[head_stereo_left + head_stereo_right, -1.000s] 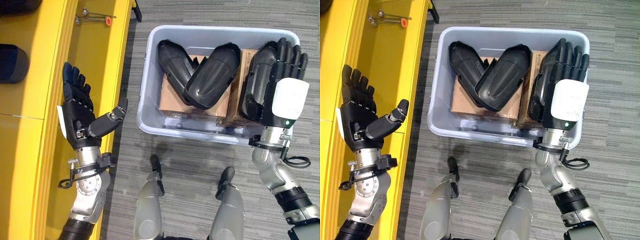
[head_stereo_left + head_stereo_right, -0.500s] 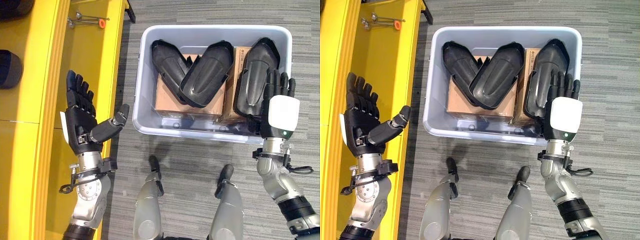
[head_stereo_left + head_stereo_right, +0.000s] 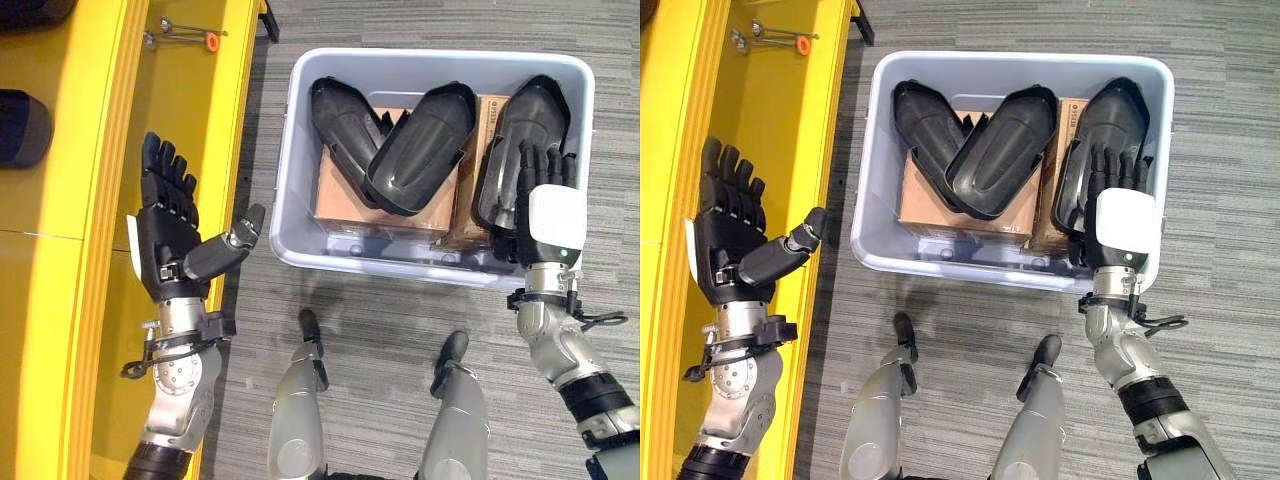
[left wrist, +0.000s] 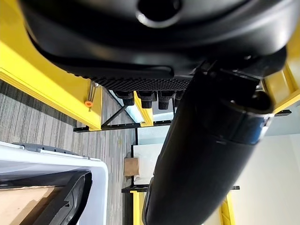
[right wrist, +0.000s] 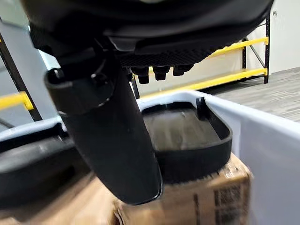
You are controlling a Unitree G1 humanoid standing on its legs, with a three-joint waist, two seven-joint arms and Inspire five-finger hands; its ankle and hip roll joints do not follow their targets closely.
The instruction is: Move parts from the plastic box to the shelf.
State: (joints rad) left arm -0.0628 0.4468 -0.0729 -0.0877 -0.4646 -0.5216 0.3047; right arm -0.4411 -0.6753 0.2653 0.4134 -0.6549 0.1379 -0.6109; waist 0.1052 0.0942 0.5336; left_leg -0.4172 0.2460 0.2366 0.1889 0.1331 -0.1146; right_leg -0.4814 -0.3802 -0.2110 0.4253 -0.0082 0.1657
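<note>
right hand (image 3: 1122,222) flat, fingers straight over black part (image 3: 1110,125) | left hand (image 3: 172,235) spread, empty (eye views) | right wrist: part on carton (image 5: 197,201)

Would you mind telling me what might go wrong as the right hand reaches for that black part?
The right hand hovers open above the rightmost black moulded plastic part, which lies tilted against the grey plastic box wall; it may slip off the cardboard carton when grasped. The two overlapping black parts may shift.
</note>
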